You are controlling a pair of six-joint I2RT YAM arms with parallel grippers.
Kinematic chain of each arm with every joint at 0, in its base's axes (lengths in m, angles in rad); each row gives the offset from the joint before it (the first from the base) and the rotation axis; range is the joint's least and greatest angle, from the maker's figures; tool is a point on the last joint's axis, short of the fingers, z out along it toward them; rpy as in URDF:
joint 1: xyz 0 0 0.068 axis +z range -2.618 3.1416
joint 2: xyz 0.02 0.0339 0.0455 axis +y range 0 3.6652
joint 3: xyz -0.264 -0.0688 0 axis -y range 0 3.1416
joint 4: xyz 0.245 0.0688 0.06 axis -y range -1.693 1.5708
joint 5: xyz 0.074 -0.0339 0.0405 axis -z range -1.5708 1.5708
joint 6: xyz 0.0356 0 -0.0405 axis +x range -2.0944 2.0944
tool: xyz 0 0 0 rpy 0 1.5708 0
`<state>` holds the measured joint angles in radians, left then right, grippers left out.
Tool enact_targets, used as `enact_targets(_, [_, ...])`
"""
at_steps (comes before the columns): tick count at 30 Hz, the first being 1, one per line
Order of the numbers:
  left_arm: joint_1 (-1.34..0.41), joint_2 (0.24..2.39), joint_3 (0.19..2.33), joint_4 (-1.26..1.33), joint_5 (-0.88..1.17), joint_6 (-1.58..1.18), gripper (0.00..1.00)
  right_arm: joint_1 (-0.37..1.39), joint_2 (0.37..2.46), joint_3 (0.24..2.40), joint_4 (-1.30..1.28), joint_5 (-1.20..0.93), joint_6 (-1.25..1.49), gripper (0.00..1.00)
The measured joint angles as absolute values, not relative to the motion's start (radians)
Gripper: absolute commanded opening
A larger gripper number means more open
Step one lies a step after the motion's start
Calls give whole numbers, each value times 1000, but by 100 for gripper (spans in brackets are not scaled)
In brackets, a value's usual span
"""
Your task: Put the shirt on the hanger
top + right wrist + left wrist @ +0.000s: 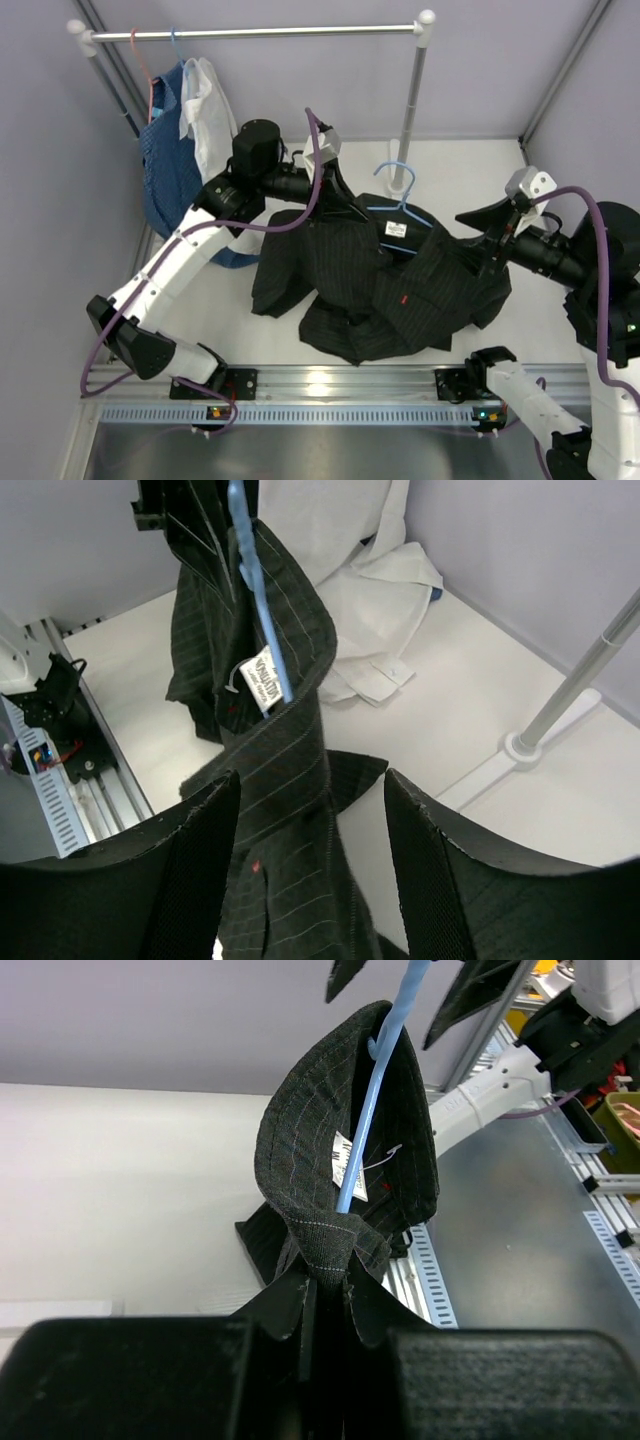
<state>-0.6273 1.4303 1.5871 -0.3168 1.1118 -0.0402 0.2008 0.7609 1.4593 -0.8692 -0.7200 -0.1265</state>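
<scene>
White tabletop (470, 170) walled in lavender-grey, clothes rail (270, 33) across the back. At the rail's left end hang a blue patterned garment (165, 160) and a white shirt (205, 110), close to the left arm's elbow. Left gripper (325, 1280) is clenched on a fold of the shirt (350, 270) at the collar, where the hanger (375, 1110) wire runs inside the fabric. Most of the shirt is heaped mid-table, its near hem near the front frame. Right gripper (310, 785) is spread, fabric passing between the fingers unpinched. Assessment: hanger entered at the neck, shoulders not seated, hanging outstanding. The rail post (410, 100) stands just behind; bare table lies right of it.
</scene>
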Motion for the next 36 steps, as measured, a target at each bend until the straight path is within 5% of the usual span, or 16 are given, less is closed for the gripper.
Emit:
enact_targets(14, [-628, 1431, 1580, -317, 1227, -46, 0, 201, 849, 1453, -921, -947, -148, 46])
enact_targets(23, [-628, 1433, 1609, -317, 1239, -78, 0, 201, 856, 1434, -900, -1028, -86, 21])
enact_targets(26, [-628, 1442, 1633, -318, 1240, -90, 0, 201, 850, 1433, -893, -1045, -72, 1])
enact_targets(29, [-628, 1459, 1657, -318, 1241, -107, 0, 201, 843, 1433, -878, -1038, -62, 0])
enact_targets(30, [-628, 1464, 1662, -318, 1240, -111, 5, 201, 839, 1432, -875, -1027, -62, 0])
enact_targets(31, [-628, 1468, 1667, -318, 1236, -116, 25, 201, 833, 1431, -870, -1011, -62, 0])
enact_targets(33, [-629, 1471, 1672, -316, 1205, -128, 37, 201, 815, 1427, -857, -976, -59, 0])
enact_targets(34, [-629, 1471, 1674, -315, 1185, -131, 67, 201, 808, 1427, -857, -959, -59, 0])
enact_targets(36, [-629, 1470, 1681, -314, 1144, -130, 98, 201, 796, 1427, -857, -926, -57, 0])
